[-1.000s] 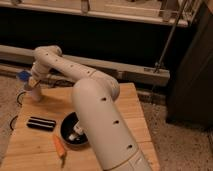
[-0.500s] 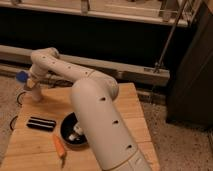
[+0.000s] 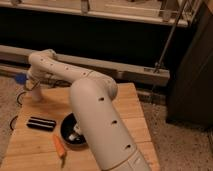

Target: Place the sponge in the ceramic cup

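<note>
- Wooden table on a speckled floor, with a dark wall and a long pale ledge running behind.
- At far left, just off the table's far left corner: dark-blue sponge, up in the air, clamped in the gripper; jaws closed on it, mostly hidden by the wrist.
- Just right of and below the sponge: white ceramic cup, upright at the far left edge of the table, partly covered by the wrist; sponge beside it and higher, not inside.
- Nearer, at left: flat black bar lying on the wood.
- Right of the bar: orange carrot-shaped item near the front edge, just beside the round black pan, with something small and white inside.
- White arm rising from the near middle, bending far and left over the pan toward the cup.
- At right: slanted metal pole, then a dark cabinet.
</note>
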Controlling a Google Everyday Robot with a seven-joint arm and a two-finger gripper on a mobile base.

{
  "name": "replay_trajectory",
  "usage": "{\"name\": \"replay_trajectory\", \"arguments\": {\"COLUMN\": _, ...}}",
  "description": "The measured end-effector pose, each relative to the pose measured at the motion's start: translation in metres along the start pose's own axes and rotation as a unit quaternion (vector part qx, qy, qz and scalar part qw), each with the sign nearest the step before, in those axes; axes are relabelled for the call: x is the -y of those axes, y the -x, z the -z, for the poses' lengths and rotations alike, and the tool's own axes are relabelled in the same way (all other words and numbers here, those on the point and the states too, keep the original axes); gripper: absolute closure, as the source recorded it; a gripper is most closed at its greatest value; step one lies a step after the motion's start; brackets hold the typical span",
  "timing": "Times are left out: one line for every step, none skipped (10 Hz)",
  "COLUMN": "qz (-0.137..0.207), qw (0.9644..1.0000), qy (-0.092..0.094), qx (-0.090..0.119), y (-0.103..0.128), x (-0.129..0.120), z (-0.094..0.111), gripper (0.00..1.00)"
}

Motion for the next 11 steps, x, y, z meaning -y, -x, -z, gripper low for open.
{"name": "replay_trajectory", "arguments": {"qz": -0.001, "qw": 1.0, "qy": 0.004, "qx": 0.0, "y": 0.0, "x": -0.003, "z": 0.001, "gripper": 1.0}}
{"name": "replay_trajectory", "arguments": {"qz": -0.002, "qw": 1.0, "qy": 0.009, "qx": 0.001, "y": 0.001, "x": -0.006, "z": 0.001, "gripper": 1.0}}
{"name": "replay_trajectory", "arguments": {"qz": -0.002, "qw": 0.9999, "qy": 0.014, "qx": 0.003, "y": 0.002, "x": -0.009, "z": 0.001, "gripper": 1.0}}
{"name": "replay_trajectory", "arguments": {"qz": -0.001, "qw": 0.9998, "qy": 0.018, "qx": 0.006, "y": 0.003, "x": -0.011, "z": 0.001, "gripper": 1.0}}
{"name": "replay_trajectory", "arguments": {"qz": 0.001, "qw": 0.9997, "qy": 0.022, "qx": 0.013, "y": 0.005, "x": -0.012, "z": 0.0, "gripper": 1.0}}
{"name": "replay_trajectory", "arguments": {"qz": 0.005, "qw": 0.9993, "qy": 0.026, "qx": 0.026, "y": 0.01, "x": -0.013, "z": -0.001, "gripper": 1.0}}
{"name": "replay_trajectory", "arguments": {"qz": 0.011, "qw": 0.9987, "qy": 0.03, "qx": 0.039, "y": 0.014, "x": -0.013, "z": -0.002, "gripper": 1.0}}
{"name": "replay_trajectory", "arguments": {"qz": 0.016, "qw": 0.9979, "qy": 0.033, "qx": 0.053, "y": 0.018, "x": -0.013, "z": -0.003, "gripper": 1.0}}
{"name": "replay_trajectory", "arguments": {"qz": 0.025, "qw": 0.9963, "qy": 0.039, "qx": 0.073, "y": 0.023, "x": -0.014, "z": -0.003, "gripper": 1.0}}
{"name": "replay_trajectory", "arguments": {"qz": 0.032, "qw": 0.994, "qy": 0.046, "qx": 0.094, "y": 0.03, "x": -0.016, "z": -0.002, "gripper": 1.0}}
{"name": "replay_trajectory", "arguments": {"qz": 0.038, "qw": 0.9918, "qy": 0.052, "qx": 0.111, "y": 0.037, "x": -0.019, "z": -0.001, "gripper": 1.0}}
